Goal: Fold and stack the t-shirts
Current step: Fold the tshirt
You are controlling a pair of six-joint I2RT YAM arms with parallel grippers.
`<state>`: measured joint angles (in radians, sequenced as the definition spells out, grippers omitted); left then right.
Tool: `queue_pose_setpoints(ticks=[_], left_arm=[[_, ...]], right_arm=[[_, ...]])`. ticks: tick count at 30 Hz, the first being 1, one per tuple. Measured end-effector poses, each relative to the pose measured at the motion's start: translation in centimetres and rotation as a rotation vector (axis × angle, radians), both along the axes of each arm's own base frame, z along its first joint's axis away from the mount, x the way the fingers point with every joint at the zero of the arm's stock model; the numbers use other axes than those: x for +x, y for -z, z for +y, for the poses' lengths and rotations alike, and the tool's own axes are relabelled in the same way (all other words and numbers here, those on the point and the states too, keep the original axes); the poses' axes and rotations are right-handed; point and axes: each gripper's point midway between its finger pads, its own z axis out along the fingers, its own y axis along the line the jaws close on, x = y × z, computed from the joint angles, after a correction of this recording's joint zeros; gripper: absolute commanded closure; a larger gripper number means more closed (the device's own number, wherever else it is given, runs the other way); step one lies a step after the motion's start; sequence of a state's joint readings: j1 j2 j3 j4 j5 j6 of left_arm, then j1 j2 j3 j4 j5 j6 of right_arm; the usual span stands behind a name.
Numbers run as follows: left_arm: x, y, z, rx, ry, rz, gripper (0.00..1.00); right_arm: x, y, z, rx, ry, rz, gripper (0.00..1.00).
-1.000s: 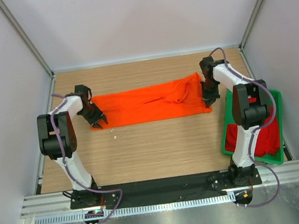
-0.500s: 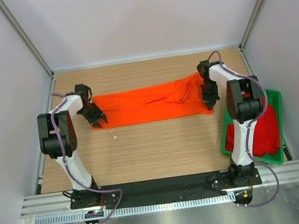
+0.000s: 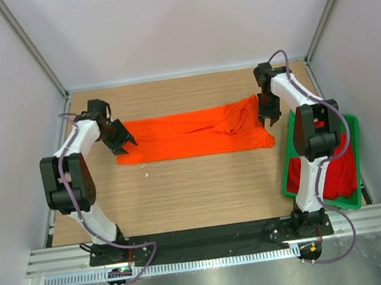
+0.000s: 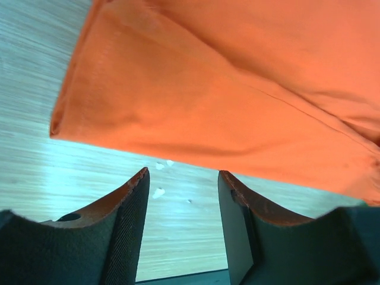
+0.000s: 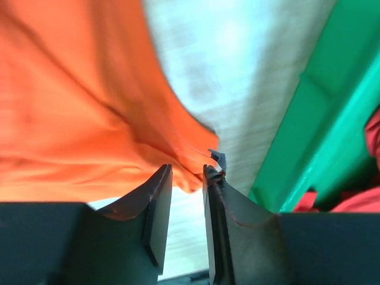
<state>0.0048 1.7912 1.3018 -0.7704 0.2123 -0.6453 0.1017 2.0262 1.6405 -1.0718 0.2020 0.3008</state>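
A: In the view from above, where is the orange t-shirt?

B: It lies on the table as a long flat band, in the far half. The left gripper is at its left end and the right gripper at its right end. The red t-shirt sits crumpled in the green tray, beside the right arm.

A: And what does the left wrist camera show?

B: The jaws are spread. Between them I see only bare wood and some white crumbs. The edge of the orange shirt is just beyond the tips and not touched.

A: The right wrist?

B: There the jaws stand a little apart, with a narrow gap and nothing inside it that I can see. But the corner of the hem lies right at the tips.

A: So what can go wrong?

B: I think the right arm, if it rises, may hook that hem and pull the band crooked. The cloth is also bunched near the right end, so the next fold may come out lumpy. And the left jaws, closing where they are, would catch nothing.
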Motion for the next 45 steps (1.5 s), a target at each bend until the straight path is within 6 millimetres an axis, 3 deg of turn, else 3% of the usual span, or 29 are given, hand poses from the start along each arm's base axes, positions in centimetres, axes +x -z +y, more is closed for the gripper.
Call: queue_pose_setpoints(ticks=[5, 8, 13, 16, 17, 19, 22, 26, 33, 39, 42, 45], left_arm=[[0.2, -3.6, -1.0, -0.049, 0.021, -0.104, 0.47], [-0.7, -5.2, -2.1, -0.078, 0.052, -0.148, 0.46], [-2.9, -6.6, -4.6, -0.148, 0.140, -0.189, 0.44], [-4.5, -6.9, -5.6, -0.199, 0.191, -0.198, 0.44], [-4.9, -6.9, -5.8, -0.213, 0.205, -0.199, 0.44], [-5.6, -7.1, -6.3, -0.245, 0.229, -0.200, 0.45], [-6.3, -7.5, -6.8, -0.279, 0.262, -0.211, 0.45], [-6.7, -8.2, -7.2, -0.300, 0.281, -0.235, 0.46], [-6.8, -8.5, -7.3, -0.303, 0.304, -0.255, 0.48], [-6.8, -8.5, -7.3, -0.302, 0.306, -0.256, 0.48], [-6.8, -8.5, -7.3, -0.302, 0.306, -0.256, 0.48], [-6.8, -8.5, -7.3, -0.302, 0.306, -0.256, 0.48]], right_arm=[[3.1, -3.6, 3.1, 0.173, 0.013, -0.147, 0.55], [3.9, -4.4, 5.8, 0.324, 0.032, -0.185, 0.52], [4.2, -3.2, 10.7, 0.572, 0.096, -0.198, 0.47], [2.8, -1.3, 13.0, 0.653, 0.150, -0.166, 0.45], [2.4, -0.8, 13.7, 0.675, 0.173, -0.157, 0.37], [1.7, 0.2, 14.7, 0.704, 0.228, -0.146, 0.00], [1.5, 0.6, 15.4, 0.723, 0.269, -0.157, 0.00], [2.4, -0.5, 15.3, 0.731, 0.310, -0.226, 0.01], [3.6, -1.8, 15.2, 0.744, 0.329, -0.294, 0.14], [3.4, -1.3, 15.0, 0.731, 0.351, -0.289, 0.31], [3.3, -1.1, 14.8, 0.722, 0.352, -0.288, 0.53], [3.0, -0.6, 14.7, 0.715, 0.360, -0.284, 0.56]])
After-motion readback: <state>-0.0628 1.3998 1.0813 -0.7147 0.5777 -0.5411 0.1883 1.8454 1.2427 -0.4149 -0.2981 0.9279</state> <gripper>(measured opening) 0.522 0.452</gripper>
